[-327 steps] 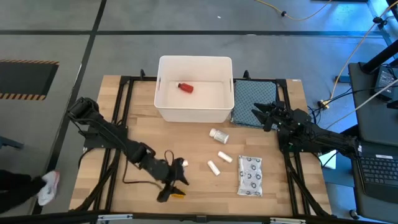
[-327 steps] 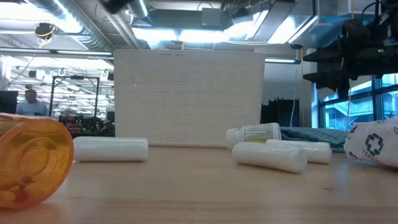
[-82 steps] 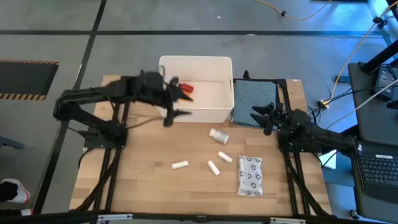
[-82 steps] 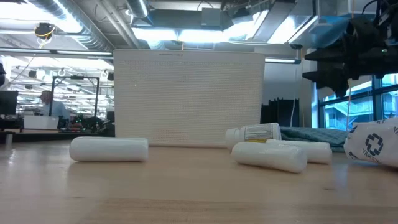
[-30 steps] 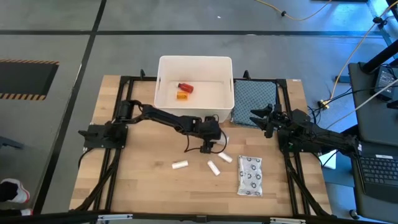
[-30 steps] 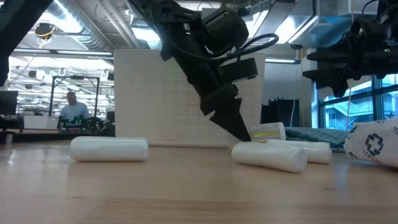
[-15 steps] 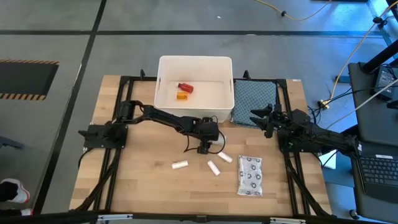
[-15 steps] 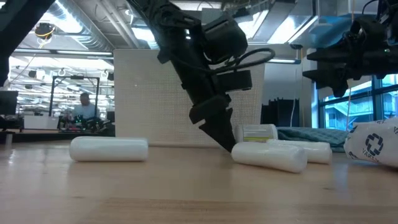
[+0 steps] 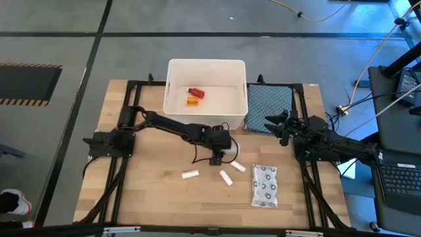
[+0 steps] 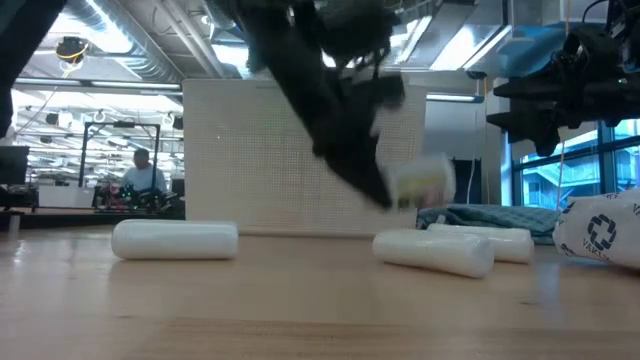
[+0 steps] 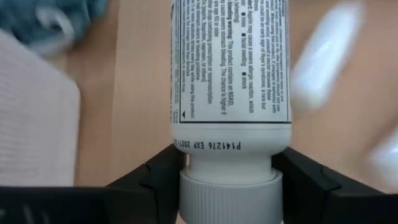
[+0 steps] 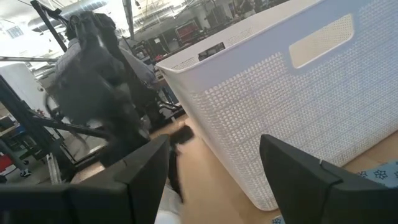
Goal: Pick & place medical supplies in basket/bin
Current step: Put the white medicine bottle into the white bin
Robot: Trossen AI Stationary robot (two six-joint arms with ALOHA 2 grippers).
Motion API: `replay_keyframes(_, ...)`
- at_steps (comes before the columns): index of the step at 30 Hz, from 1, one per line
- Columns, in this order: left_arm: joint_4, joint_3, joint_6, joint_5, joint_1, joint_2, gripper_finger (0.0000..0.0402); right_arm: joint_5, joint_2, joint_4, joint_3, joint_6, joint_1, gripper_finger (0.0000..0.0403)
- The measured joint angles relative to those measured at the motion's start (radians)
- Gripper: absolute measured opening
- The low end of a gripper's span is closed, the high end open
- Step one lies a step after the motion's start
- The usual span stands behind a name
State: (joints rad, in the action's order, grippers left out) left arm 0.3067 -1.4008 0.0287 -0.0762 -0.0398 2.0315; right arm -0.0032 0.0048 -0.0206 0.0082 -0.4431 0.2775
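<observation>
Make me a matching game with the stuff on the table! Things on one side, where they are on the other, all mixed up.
Things:
1. red bottle
2. white pill bottle
3. printed white pouch
4. patterned cloth

Places:
A. flat on the wood near the right arm
B. inside the white tub
C. between the fingers of the left tool
D. beside the tub, on its right

Pairs: 1-B, 2-C, 3-A, 4-D

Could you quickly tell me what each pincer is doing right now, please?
Left pincer: shut on the white pill bottle, gripped just below its cap.
Right pincer: open, holding nothing, beside the white tub.
</observation>
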Motion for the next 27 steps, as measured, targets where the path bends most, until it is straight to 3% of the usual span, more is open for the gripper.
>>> replay_keyframes(7, 0.009, -0.002, -0.043, 0.016, -0.016, -0.206, 0.0194, 0.0, 0.0, 0.0, 0.0, 0.0, 0.0, 0.0251)
replay_keyframes(14, 0.011, -0.003, 0.003, -0.059, 0.031, -0.453, 0.02, 0.002, 0.0, -0.001, 0.0, 0.003, 0.0, 0.0251)
replay_keyframes(20, 0.081, -0.004, 0.126, -0.184, 0.128, -0.587, 0.0195, 0.042, 0.0, -0.009, 0.0, 0.004, 0.0, 0.0251)
replay_keyframes(27, 0.253, -0.004, 0.221, -0.161, 0.326, -0.603, 0.0197, 0.117, 0.0, -0.021, 0.0, 0.006, 0.0, 0.0251)
